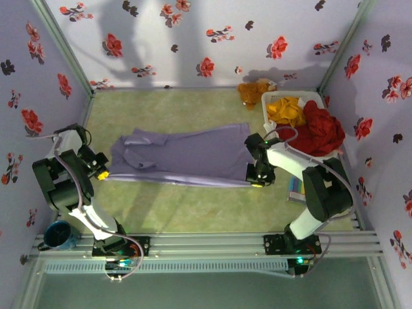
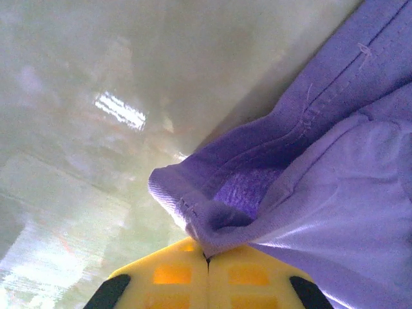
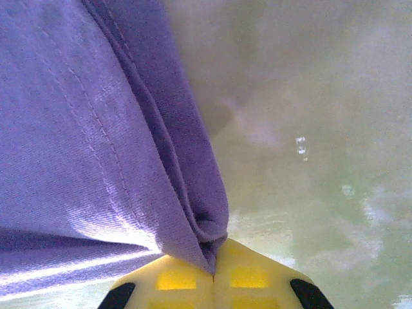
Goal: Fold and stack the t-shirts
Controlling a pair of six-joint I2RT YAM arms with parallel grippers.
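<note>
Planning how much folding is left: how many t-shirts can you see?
3. A purple t-shirt lies spread on the table; a red t-shirt and a yellow t-shirt are heaped in the white basket. More may be hidden beneath them.

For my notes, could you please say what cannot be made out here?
Top view: what lies under the crumpled red cloth t-shirt in the white plastic basket; the heap hides it.
Wrist views: how much soft lavender-purple cloth t-shirt the left gripper and right gripper pinch; frame edges cut them.
</note>
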